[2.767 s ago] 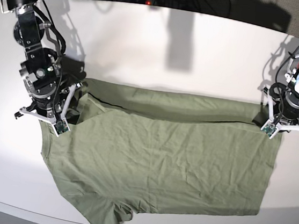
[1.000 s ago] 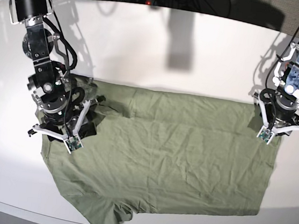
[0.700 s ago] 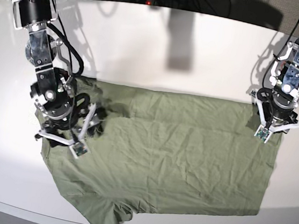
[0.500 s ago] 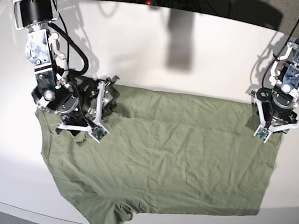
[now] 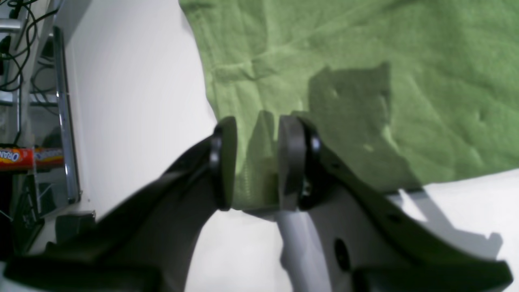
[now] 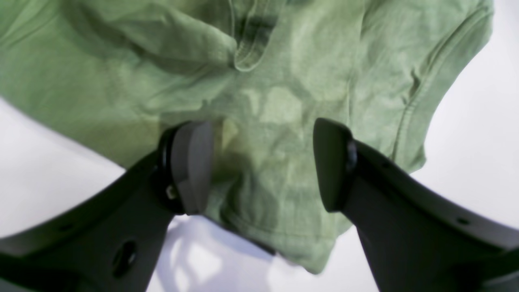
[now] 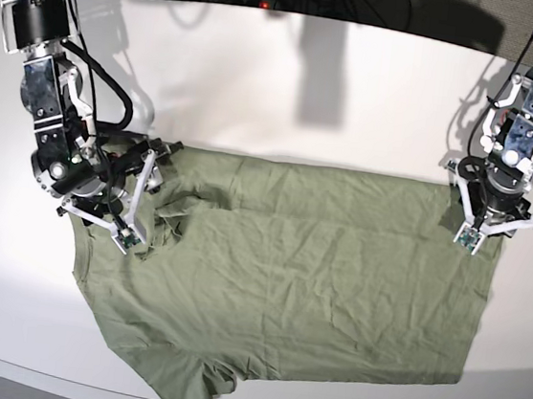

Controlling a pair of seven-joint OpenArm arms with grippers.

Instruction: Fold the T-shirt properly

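Nearest the camera, the T-shirt (image 7: pixel 296 280) lies spread across the white table (image 7: pixel 289 87), one sleeve hanging at the front edge, creases running all through the body.

Further back, the right gripper (image 6: pixel 263 164) hovers low over the collar end, fingers (image 6: pixel 192 166) spread wide with nothing between them, only green cloth lying below. The neck band sits bunched just ahead of it. The risk as I read it: close here and it may gather two layers or a loose ridge, and the fold goes crooked.

On the other side, the left gripper (image 5: pixel 257 162) has its fingers (image 5: pixel 290 158) drawn close, hovering above the hem corner, no cloth between the pads. A bite there could be thin and near the edge; a sharp pull could slip it free, or drag the whole shirt with only one end held.

Both arms reach down from the far edge, wrists bent steeply toward the table, the right one twisted inward over the shoulder.
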